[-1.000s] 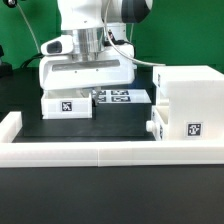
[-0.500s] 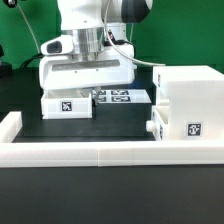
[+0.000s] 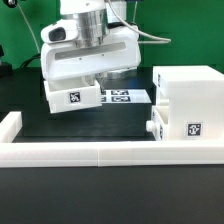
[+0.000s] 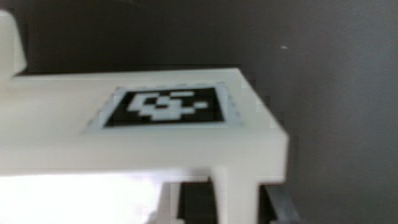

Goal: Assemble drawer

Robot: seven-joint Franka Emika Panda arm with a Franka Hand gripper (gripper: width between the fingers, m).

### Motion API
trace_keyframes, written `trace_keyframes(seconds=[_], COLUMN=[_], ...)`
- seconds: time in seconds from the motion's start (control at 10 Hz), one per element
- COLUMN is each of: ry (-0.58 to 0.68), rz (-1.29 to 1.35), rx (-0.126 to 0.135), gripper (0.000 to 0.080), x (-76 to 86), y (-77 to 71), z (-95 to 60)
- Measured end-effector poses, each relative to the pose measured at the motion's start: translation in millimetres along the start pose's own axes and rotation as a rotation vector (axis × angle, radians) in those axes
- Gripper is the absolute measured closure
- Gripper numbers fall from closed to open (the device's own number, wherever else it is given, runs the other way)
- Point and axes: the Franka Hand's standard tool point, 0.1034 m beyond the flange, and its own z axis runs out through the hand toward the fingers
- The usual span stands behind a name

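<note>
— Where is our tray (image 3: 72, 98)?
— Off the table (image 3: 60, 130), tilted, hanging under our gripper (image 3: 93, 80), which pinches its wall.
— And the case (image 3: 190, 95)?
— Toward the exterior view's right of the gripper, apart from it. We judge the tray must travel that way, levelled, to reach it.

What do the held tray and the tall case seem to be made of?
Tray: apparently white plastic, matte; uniform colour, crisp moulded edges, no shine. Case: seemingly the same matte white plastic; flat smooth walls, no grain. Exact plastic cannot be told.
</note>
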Motion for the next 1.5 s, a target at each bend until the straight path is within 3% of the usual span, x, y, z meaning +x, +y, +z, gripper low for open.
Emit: trace_keyframes(seconds=[0.1,0.3,0.6,0.8,1.0,1.3,1.5], ry=[0.002,0.002,0.015,0.034,0.038,0.017,0.01], rz=[-0.045,-0.084,-0.438,-0.634,-0.849,-1.027,-1.25], rx=[0.005,0.002,-0.015,-0.043,-0.091,-0.092,-0.119], gripper=[0.0758,0.0758,0.0758,0.0758,0.0758,0.0758,0.0758], x=[9.4,5.7,14.8,39.3,62.2,55.0,56.0], y=[0.1,0.4,4.9,8.2,7.1,11.2,16.6], z=[-5.6,-1.5,0.8,-8.4,-20.1,-16.1,-14.2])
